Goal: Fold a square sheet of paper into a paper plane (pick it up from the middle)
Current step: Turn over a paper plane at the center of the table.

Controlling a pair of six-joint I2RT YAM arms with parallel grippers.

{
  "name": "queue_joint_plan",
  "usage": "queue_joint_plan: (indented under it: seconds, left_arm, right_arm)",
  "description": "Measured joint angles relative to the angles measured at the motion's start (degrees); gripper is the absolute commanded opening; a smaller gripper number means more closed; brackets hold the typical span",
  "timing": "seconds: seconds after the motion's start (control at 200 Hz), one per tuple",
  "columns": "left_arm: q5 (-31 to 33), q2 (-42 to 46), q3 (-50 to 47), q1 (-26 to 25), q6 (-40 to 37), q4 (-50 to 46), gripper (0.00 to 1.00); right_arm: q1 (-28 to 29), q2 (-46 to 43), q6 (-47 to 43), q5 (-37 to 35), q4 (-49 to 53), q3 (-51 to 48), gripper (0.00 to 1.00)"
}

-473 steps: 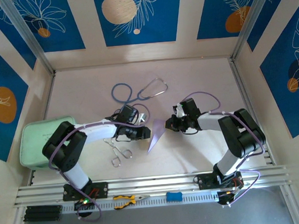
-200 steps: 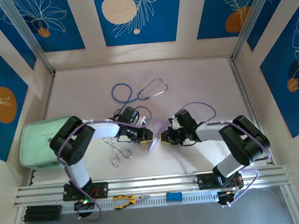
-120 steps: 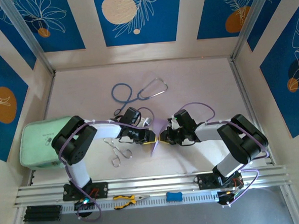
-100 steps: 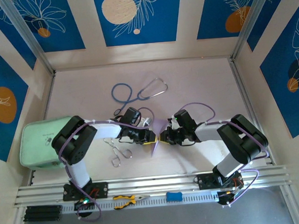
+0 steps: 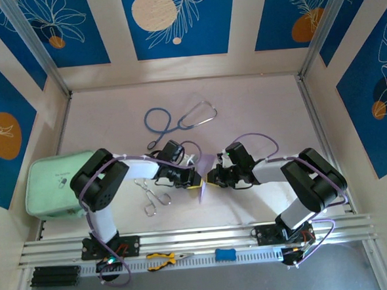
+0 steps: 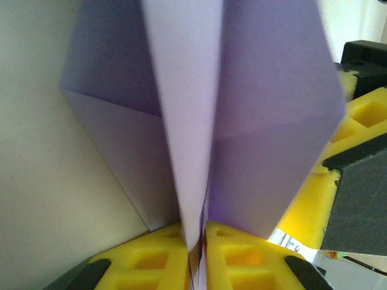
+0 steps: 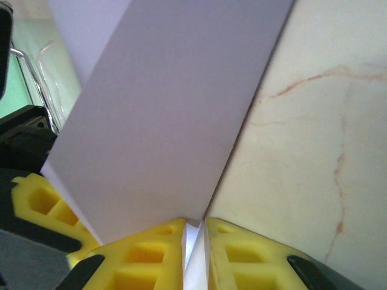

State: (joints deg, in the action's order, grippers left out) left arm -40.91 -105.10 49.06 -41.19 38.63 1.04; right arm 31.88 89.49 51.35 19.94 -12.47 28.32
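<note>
Lilac paper (image 6: 266, 121) sat mid-table, pinched by my left pincer (image 6: 198, 244) and right pincer (image 7: 195, 235). Had I pulled unevenly, it could have torn or creased crooked.

The top camera looks down from above and behind the arm bases, far enough back to take in the whole worktop (image 5: 257, 108). Each wrist camera sits just behind its own tool, the left tool (image 6: 199, 241) and the right tool (image 7: 193, 232), and faces out along the pads at very close range. All three views share the folded paper (image 5: 206, 162) between the tools. Each wrist view also catches the edge of the opposite tool.
</note>
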Motion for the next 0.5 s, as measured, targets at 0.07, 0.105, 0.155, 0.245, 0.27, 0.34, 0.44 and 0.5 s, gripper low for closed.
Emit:
queue_joint_plan:
  seconds: [0.07,0.105,0.155,0.245,0.27,0.34,0.44,0.5]
  left_arm:
    - [0.11,0.02,0.0,-0.2,0.26,0.09,0.06]
    - [0.48,0.15,-0.02,-0.24,0.33,0.04,0.04]
    - [1.36,0.61,-0.02,-0.26,0.31,-0.24,0.02]
    - [5.95,3.13,0.13,-0.31,0.07,-2.75,0.0]
    - [7.69,4.13,0.28,-0.33,-0.15,-3.82,0.0]
    - [12.68,6.84,1.22,-0.5,-1.22,-7.5,0.0]
    - [19.76,9.88,3.26,-0.96,-2.69,-12.28,0.0]
    - [23.69,10.73,4.87,-1.22,-3.34,-15.37,0.0]
  right_arm:
    - [0.0,0.0,0.0,0.0,-0.17,-0.13,0.17]
    - [0.0,-0.02,0.02,-0.02,-0.35,-0.24,0.17]
    - [-0.02,-0.28,0.11,-0.11,-0.39,-0.46,0.18]
    - [-0.2,-2.19,0.22,-0.92,0.13,-1.42,0.19]
    - [-0.31,-2.93,0.24,-1.31,0.33,-1.73,0.19]
    - [-0.68,-5.31,0.37,-2.19,1.11,-2.45,0.21]
    - [-1.33,-8.94,0.63,-3.28,1.84,-3.52,0.23]
    - [-1.6,-10.47,0.87,-3.67,2.34,-3.8,0.25]
